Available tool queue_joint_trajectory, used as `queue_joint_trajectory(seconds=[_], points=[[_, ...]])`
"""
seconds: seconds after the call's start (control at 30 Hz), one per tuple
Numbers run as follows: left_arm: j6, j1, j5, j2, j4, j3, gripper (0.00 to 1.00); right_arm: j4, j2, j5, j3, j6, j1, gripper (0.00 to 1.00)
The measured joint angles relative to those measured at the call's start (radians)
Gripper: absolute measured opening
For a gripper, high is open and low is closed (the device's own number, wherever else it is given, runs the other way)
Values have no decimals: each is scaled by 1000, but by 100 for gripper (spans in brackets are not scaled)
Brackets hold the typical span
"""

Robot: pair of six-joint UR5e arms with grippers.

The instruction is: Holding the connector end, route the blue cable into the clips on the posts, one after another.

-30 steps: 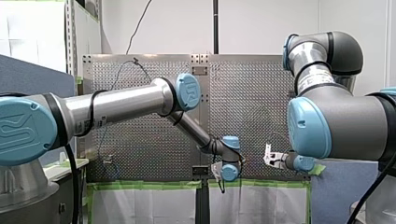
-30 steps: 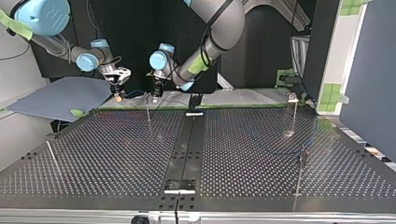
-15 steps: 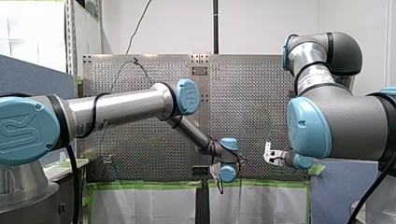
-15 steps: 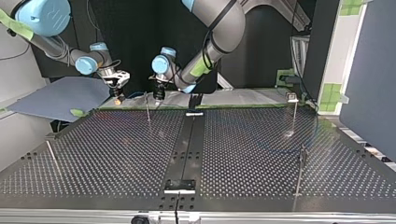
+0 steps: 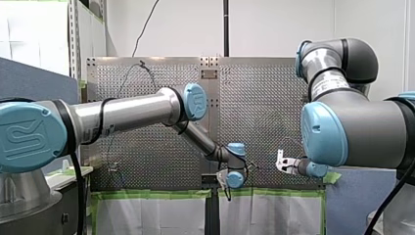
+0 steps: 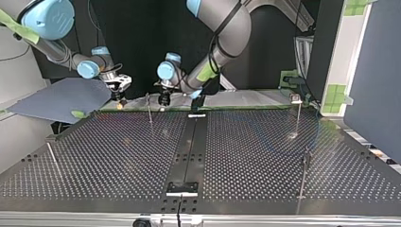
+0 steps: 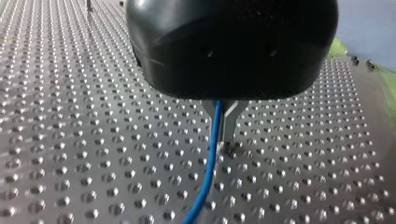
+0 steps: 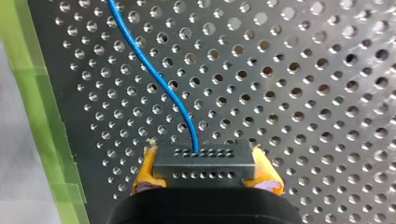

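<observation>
Connector (image 8: 204, 168) sits clamped in my right gripper (image 8: 204, 159) beside the taped edge of the panel (image 8: 303, 93). My left gripper (image 7: 223, 122) pinches the blue cable (image 7: 211, 158).

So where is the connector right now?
Right wrist view: the connector sits clamped between my right gripper's yellow pads, blue cable running ahead over the perforated panel.

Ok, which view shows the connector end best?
The right wrist view: the connector sits between the yellow pads of my right gripper, blue cable leaving it. Top and front views show only the gripper; the left wrist view shows cable alone.
</observation>
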Motion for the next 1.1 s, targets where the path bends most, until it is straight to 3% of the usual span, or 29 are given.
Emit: queue_joint_trajectory(seconds=[0.5,0.83,0.9,0.93,1.0,1.03,1.1], points=[[1,27,14,0,-3,45,0,37,9,-19,-69,10,8,0],[1,31,13,0,-6,51,2,47,12,-29,-88,19,8,0],[1,31,17,0,-14,50,22,47,12,-29,-89,20,8,0],[2,31,20,0,-19,50,22,47,13,-29,-90,20,8,0],[3,31,26,1,-33,51,48,48,13,-29,-90,20,8,0],[4,31,29,1,-39,51,48,48,13,-29,-90,21,8,0],[11,31,32,1,-56,51,60,49,13,-29,-90,21,8,0]])
